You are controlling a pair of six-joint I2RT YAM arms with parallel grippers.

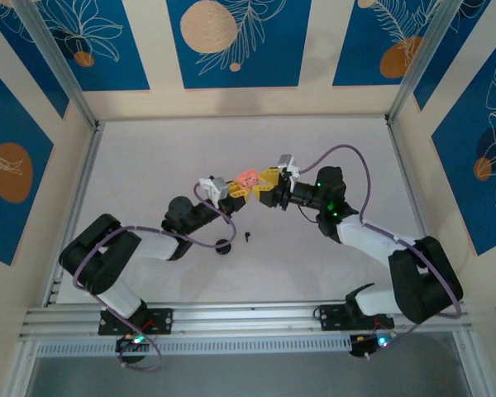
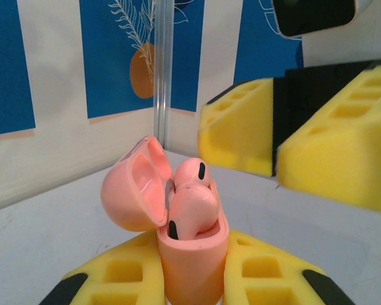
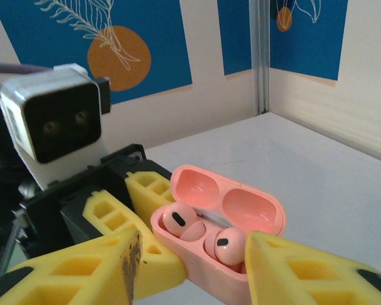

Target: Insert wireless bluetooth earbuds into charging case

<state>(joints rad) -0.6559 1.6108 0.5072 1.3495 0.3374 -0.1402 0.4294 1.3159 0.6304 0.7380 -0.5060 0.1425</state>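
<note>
Jaws of my left gripper clamped the pink charging case above the middle of the table while my right gripper gaped empty (both pink earbuds looked seated), so gentle pressing seemed wise.

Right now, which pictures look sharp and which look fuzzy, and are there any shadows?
Top external view: soft, even light, only faint shadows under the arms, and the pink case looks tiny. Left wrist view: the case is close and sharp. Right wrist view: the case is clear too, but the right gripper's fingers at the bottom edge look fuzzy.
</note>
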